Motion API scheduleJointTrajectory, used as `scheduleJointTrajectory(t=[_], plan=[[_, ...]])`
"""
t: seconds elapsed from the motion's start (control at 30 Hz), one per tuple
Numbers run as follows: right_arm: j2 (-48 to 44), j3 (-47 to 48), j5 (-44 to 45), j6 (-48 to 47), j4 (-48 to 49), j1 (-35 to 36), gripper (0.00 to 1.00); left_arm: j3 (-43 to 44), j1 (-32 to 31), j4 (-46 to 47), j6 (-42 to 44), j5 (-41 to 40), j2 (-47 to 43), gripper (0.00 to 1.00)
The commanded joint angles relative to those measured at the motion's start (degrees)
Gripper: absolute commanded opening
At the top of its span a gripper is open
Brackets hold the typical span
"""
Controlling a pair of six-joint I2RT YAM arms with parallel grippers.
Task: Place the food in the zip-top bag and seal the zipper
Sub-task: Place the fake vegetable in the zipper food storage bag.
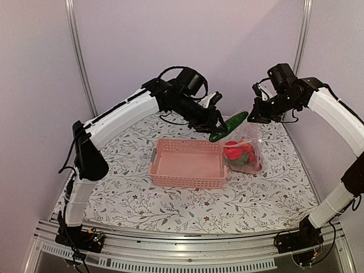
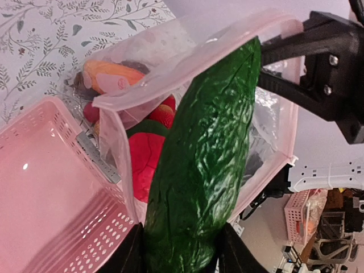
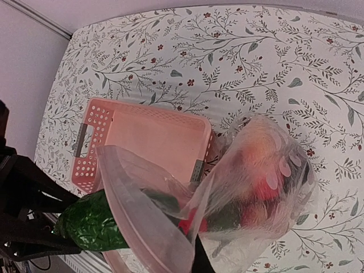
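right now the left claw (image 1: 211, 120) is gripping the left end of the green cucumber (image 2: 205, 165). the cucumber's long side points away from the claw, to the right, and its tip pokes into the open mouth of the zip-top bag (image 1: 245, 149). the right claw (image 1: 257, 112) pinches the bag's top edge. the bag stands just right of the pink basket (image 1: 187, 181), with red food (image 1: 234, 152) inside. the zipper (image 2: 170, 73) is not shut yet. i think the left arm should push along the cucumber.
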Motion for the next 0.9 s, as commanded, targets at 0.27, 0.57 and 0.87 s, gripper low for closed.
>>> scheduleJointTrajectory(t=[0.27, 0.57, 0.87], plan=[[0.4, 3.0, 4.3, -0.9, -1.0, 0.4, 0.00, -2.6, 3.3, 3.2, -5.9, 13.6, 1.3, 0.36], [0.3, 1.9, 2.4, -1.3, -0.2, 1.1, 0.00, 0.6, 3.8, 8.2, -14.5, 23.5, 4.6, 0.60], [-0.2, 1.2, 1.1, 0.0, 0.4, 1.1, 0.00, -2.3, 6.5, 28.6, -28.8, 26.5, 1.2, 1.00]])
